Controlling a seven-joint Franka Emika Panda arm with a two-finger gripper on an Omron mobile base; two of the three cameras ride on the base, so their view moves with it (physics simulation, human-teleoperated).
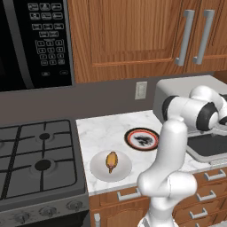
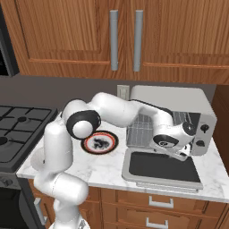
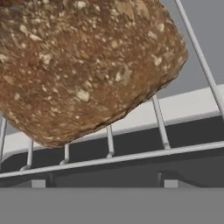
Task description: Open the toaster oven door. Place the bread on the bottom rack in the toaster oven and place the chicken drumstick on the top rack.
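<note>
The gripper (image 2: 187, 151) sits at the mouth of the toaster oven (image 2: 179, 100), low and toward its right side, just above the lowered toaster oven door (image 2: 161, 166); its fingertips are hidden behind the hand in the right base view, so whether the jaws are spread or pressed together cannot be told, nor whether they touch anything. Right in front of the hand camera lies the bread (image 3: 83, 65), a dark brown, seeded, rough chunk lying on the wires of a silver rack (image 3: 109, 157); its long axis runs slantwise across the hand view, from lower left up toward upper right, one rounded corner pointing to the upper right. Which of the two racks this is cannot be made out from the hand view. The door lies flat, hinged down toward the near edge of the marble counter (image 1: 106, 128), its dark glass facing up. Left of the oven stands a dark-rimmed plate (image 2: 99, 142) with a dark design printed on it. Further left and nearer, a white plate (image 1: 111, 166) carries the chicken drumstick (image 1: 111, 161), its long axis running near to far. A gas stove (image 1: 37, 155) adjoins the counter on the left, under a black microwave (image 1: 35, 40).
</note>
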